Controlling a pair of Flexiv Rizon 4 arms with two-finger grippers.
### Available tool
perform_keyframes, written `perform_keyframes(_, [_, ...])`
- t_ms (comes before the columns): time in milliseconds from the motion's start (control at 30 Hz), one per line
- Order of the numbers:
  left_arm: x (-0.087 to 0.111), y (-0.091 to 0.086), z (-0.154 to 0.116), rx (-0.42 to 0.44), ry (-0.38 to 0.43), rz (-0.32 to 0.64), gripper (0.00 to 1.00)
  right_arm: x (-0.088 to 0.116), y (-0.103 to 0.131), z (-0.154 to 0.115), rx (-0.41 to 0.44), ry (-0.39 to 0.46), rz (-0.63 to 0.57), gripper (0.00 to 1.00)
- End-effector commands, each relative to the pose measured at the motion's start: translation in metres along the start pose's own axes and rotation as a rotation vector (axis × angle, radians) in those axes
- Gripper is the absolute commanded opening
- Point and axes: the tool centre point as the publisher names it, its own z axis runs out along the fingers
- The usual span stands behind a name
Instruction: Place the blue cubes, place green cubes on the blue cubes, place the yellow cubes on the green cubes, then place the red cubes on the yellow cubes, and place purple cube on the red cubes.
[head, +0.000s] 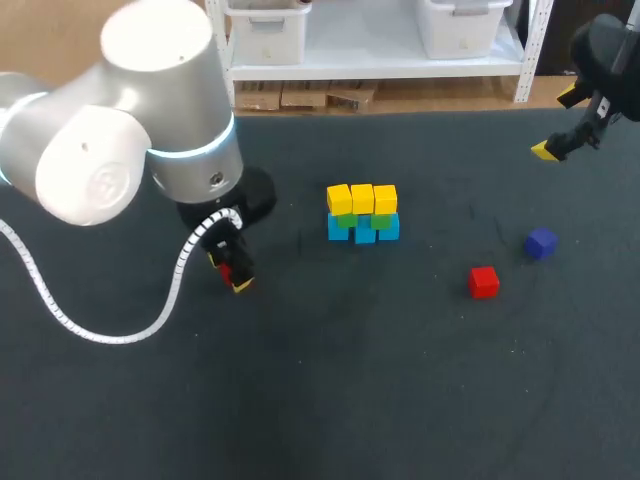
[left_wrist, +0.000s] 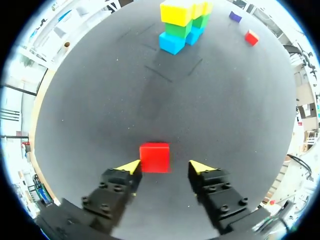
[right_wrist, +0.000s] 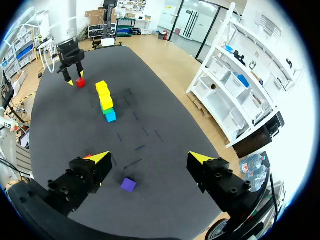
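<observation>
The left gripper (left_wrist: 165, 167) is open, with a red cube (left_wrist: 154, 157) between its fingers, left of the stack (head: 362, 212) of blue, green and yellow cubes. The right gripper (right_wrist: 149, 159), also open, hangs far right of the stack, above the purple cube (right_wrist: 128, 184). A second red cube (head: 483, 281) lies right of the stack.

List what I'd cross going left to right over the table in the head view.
Left gripper, open around a red cube → blue-green-yellow cube stack → loose red cube → purple cube.
</observation>
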Motion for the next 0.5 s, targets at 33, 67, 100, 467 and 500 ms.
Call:
perform_keyframes(33, [-0.006,0.002,0.003,0.009,0.017,0.006,0.20,0.000,0.001,0.001,0.002,0.000,0.001,1.00])
perform_keyframes(67, [-0.006,0.002,0.004,0.010,0.019,0.007,0.12,0.000,0.001,0.001,0.002,0.000,0.001,1.00])
perform_keyframes(100, [-0.006,0.002,0.004,0.010,0.020,0.006,0.00,0.000,0.001,0.001,0.002,0.000,0.001,1.00])
perform_keyframes(467, [-0.021,0.002,-0.025,-0.013,-0.011,0.053,0.00,0.000,0.001,0.001,0.002,0.000,0.001,1.00])
perform_keyframes(500, [-0.024,0.002,-0.032,-0.015,-0.020,0.067,0.00,0.000,0.001,0.001,0.002,0.000,0.001,1.00])
